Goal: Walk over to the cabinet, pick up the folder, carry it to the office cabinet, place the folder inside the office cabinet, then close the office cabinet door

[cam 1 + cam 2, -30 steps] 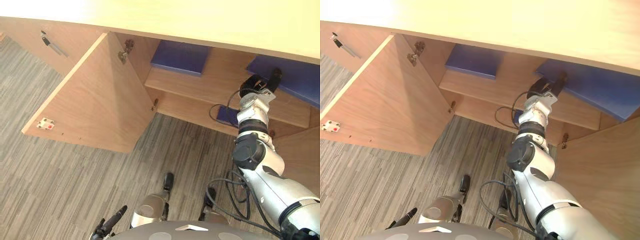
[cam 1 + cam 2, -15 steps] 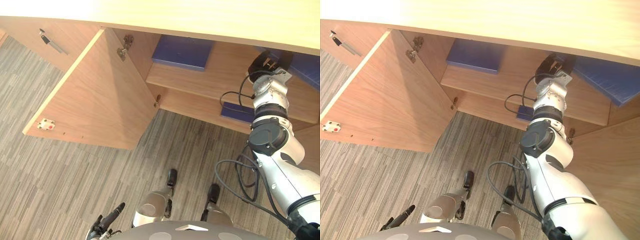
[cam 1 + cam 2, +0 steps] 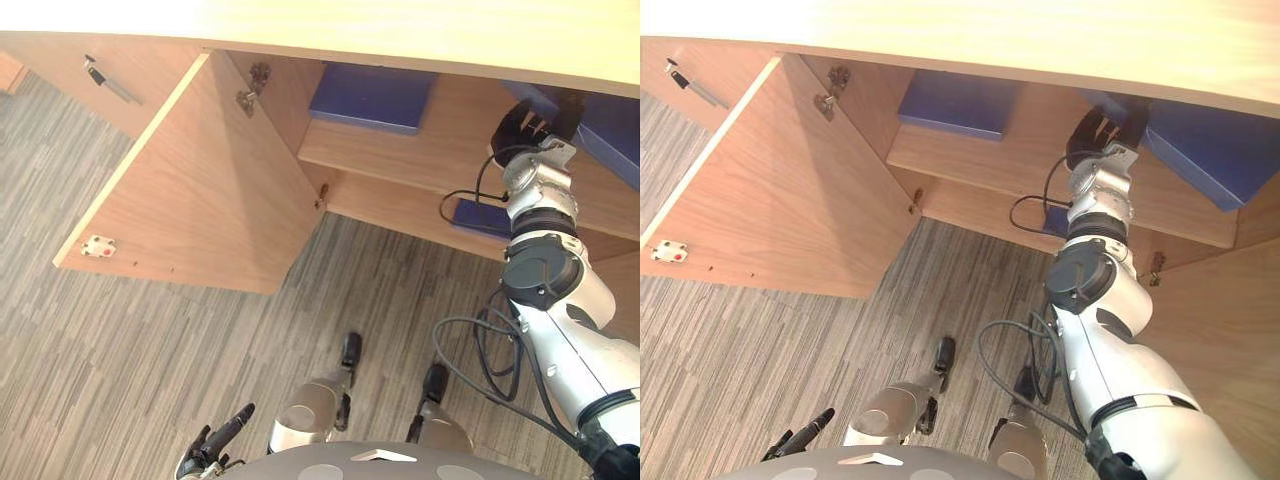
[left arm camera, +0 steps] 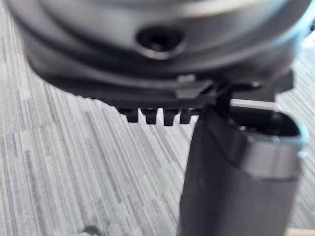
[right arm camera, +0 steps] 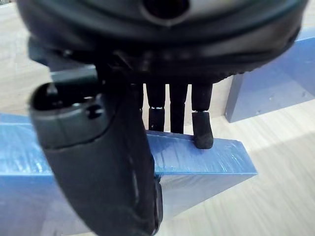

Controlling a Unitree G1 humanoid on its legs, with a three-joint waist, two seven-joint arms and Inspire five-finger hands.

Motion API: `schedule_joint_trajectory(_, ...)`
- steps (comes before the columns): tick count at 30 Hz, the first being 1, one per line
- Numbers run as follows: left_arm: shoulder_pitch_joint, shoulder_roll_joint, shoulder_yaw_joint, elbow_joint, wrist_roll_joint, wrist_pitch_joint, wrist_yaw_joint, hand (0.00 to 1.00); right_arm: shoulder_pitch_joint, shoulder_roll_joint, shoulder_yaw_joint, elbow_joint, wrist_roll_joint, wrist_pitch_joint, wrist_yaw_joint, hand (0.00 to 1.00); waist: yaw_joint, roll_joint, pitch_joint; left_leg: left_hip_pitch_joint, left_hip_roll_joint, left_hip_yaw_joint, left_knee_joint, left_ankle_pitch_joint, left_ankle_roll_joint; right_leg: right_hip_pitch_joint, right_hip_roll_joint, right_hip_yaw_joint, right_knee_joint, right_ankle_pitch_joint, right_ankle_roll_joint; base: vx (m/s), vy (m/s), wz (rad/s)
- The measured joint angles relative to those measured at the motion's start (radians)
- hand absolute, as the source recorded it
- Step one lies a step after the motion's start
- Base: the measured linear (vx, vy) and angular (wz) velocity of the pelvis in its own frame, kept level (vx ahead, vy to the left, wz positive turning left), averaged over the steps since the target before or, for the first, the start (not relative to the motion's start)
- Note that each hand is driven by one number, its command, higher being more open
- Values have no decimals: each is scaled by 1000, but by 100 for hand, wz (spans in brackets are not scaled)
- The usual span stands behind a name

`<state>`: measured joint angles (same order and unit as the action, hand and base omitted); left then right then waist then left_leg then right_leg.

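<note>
— Where is your right hand [image 5: 98, 162]?

— Inside the open cabinet [image 3: 288, 110], clamped on the folder [image 5: 197, 157]. My thumb lies across its near face and my fingertips [image 5: 203, 132] are hooked over the top edge, close to one corner.

— Is the folder clear of the shelf [image 5: 275, 196]?

— I cannot tell. It sits in my grip just over the wooden board. A second blue folder [image 5: 275, 73] is on the shelf below, and a third one [image 3: 372, 97] lies further along toward my left.

— How do you expect it to handle?

— Stiff and fairly light, I judge: a flat slab that should not sag. The cover looks glossy, like film, so I expect it to be slippery under hard fingertips. Because I hold it near a corner, it may swing about the pinch. A hold nearer the middle of the long edge, with the thumb flat on the face, would steady it.

— And the other side?

— My left hand [image 3: 215, 448] hangs low over the carpet [image 4: 59, 162], fingers loose, holding nothing. The door [image 3: 200, 200] stands wide open on my left.
</note>
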<state>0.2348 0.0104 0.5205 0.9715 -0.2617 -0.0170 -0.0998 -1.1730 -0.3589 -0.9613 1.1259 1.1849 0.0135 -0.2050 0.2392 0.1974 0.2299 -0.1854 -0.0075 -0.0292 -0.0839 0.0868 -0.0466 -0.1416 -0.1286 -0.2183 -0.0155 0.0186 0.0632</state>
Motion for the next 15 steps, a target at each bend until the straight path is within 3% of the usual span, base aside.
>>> schedule_joint_trajectory(11, 0, 0, -51, 0, 1, 1, 6, 100, 1, -24, -1, 61, 1, 5, 19, 0, 7, 20, 26, -13, 0, -10, 0, 6, -1, -14, 0, -11, 19, -12, -6, -4, 3, 4)
schedule_joint_trajectory(12, 0, 0, -54, 0, 1, 1, 7, 100, 1, -27, -1, 61, 1, 6, 18, 100, 6, 20, 27, -17, 0, -11, 0, 7, -1, -19, 0, -12, 22, -13, -6, -15, 7, 6)
schedule_joint_trajectory(15, 0, 0, -57, 1, 1, 1, 10, 100, 13, -49, -10, 79, 1, 2, 11, 100, 6, 20, 40, -18, 2, -12, 0, 10, -1, -23, 0, -19, 31, -15, -8, -6, 3, 4)
